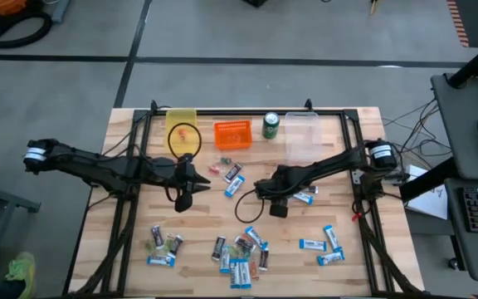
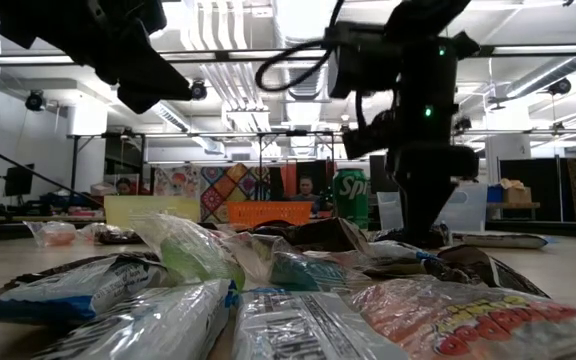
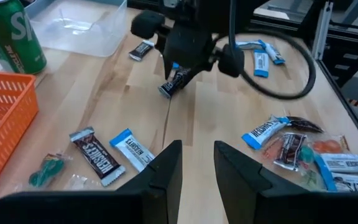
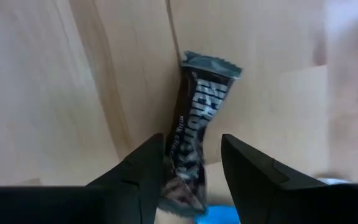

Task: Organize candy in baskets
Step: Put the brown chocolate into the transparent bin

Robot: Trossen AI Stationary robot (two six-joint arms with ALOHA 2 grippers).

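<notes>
**Right now: our right gripper straddles a dark mini bar**

Right now we see the right gripper (image 4: pixel 190 165) low over the wooden table (image 1: pixel 338 166), near its middle, its two fingers set either side of a dark brown mini bar (image 4: pixel 196 127). The wrapper's lower end sits between the fingers, with a visible gap beside at least one of them, so we read them as parted around the bar, not clamped on it. From the left wrist, the same bar (image 3: pixel 174 83) shows under that gripper, tilted, one end on the wood.

Our left gripper (image 3: pixel 199 168) hangs above the table to the left of that bar, fingers a little apart and holding nothing.

Beyond the bar, along the far edge, stand the yellow basket (image 1: pixel 182 126), the orange basket (image 1: pixel 231 134), a green soda can (image 1: pixel 271 125) and the clear basket (image 1: pixel 301 133). Another dark mini bar (image 3: pixel 96 152) and a blue-and-white bar (image 3: pixel 133 148) lie just beside each other between the bar and the orange basket. More wrapped candy (image 1: pixel 241 256) lies scattered nearer the front edge.
</notes>
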